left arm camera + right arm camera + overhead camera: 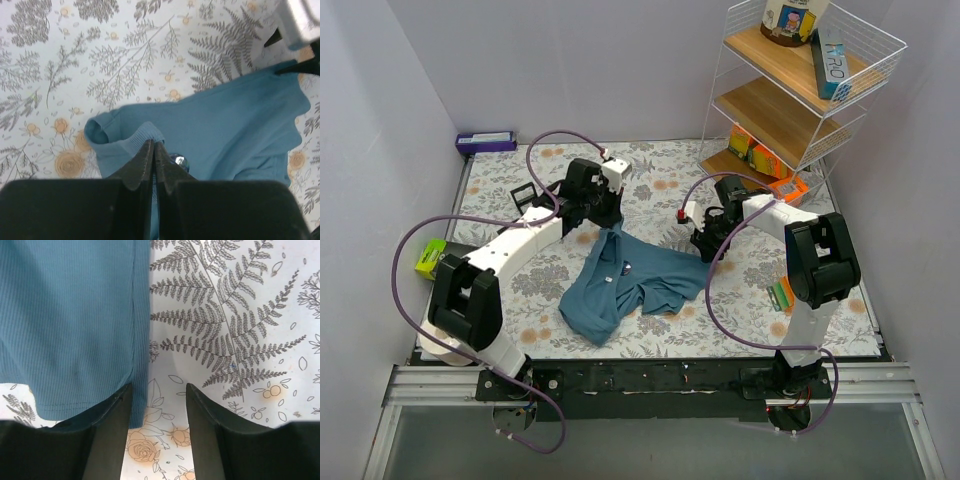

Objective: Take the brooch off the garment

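**Brooch still on the shirt: cloth pinched, pin untouched**

Closest to the left wrist camera, the left gripper (154, 148) has its 2 fingers pressed together, with a ribbed fold of the garment (225, 125) caught at their tips. The brooch (179, 161), a small shiny dot, sits on the cloth just right of those tips, and neither gripper touches it. I judge that only the holding of the cloth is done; grasping the pin and pulling it free remain.

The right gripper (159, 407) has its jaws spread and grips nothing. The shirt's hem edge runs between its fingers (112, 427), one over the cloth and the other over the floral table cover (240, 315).

Farther out, the top view shows both arms reaching forward with wrists tipped down. The left meets the shirt's far corner and the right its right edge.
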Motion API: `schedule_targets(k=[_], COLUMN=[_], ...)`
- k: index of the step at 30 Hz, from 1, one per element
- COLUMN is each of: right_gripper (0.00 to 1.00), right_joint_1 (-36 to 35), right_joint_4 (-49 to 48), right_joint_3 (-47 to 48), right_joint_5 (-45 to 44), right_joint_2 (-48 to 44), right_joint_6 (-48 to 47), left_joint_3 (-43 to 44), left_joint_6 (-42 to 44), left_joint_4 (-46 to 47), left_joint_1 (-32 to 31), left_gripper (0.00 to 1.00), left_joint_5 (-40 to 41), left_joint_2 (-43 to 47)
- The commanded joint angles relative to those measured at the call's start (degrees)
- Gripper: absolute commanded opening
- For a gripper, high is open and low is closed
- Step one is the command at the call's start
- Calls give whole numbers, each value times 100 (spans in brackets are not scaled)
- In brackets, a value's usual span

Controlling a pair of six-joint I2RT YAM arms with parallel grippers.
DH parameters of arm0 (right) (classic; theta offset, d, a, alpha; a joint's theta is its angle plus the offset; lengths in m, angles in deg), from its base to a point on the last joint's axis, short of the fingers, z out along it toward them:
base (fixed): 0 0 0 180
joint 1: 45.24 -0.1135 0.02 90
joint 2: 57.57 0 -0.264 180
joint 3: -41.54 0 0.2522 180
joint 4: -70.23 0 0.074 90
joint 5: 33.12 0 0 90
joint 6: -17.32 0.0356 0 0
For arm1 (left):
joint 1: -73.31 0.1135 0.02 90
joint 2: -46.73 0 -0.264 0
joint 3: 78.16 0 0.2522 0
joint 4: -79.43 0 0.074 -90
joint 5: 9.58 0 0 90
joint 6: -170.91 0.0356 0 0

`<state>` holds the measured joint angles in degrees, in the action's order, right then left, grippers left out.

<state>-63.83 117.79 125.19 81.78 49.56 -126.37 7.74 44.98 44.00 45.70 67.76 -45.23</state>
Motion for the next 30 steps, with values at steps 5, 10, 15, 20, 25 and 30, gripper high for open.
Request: schedule_targets(k=[5,10,15,20,25,30], right_gripper=[55,54,56,61,64,66], right_joint_1=[-57,-75,-75,-75,-75,-92], right_joint_4=[610,566,759,1374,1348,1103], right_joint_3=[17,-116,190,543,438,298], right_joint_5=[15,-91,92,480,419,112], right_joint_2=[-8,-131,-289,-123,-70,-70], right_joint_6=[-168,-151,-10,-36,-54,95], left_joint_3=[-656,-929,-1026,-1053,-1018,-974], left_joint_6=[401,595,622,543,542,595], left_joint_4=[-522,-531,-487,-452,-443,-496], left_joint_1=[204,300,336,336,345,371], left_gripper=[0,0,0,0,0,0], left_joint_5=[115,273,326,238,265,309], left_joint_2=[916,1154,1277,1277,1304,1348])
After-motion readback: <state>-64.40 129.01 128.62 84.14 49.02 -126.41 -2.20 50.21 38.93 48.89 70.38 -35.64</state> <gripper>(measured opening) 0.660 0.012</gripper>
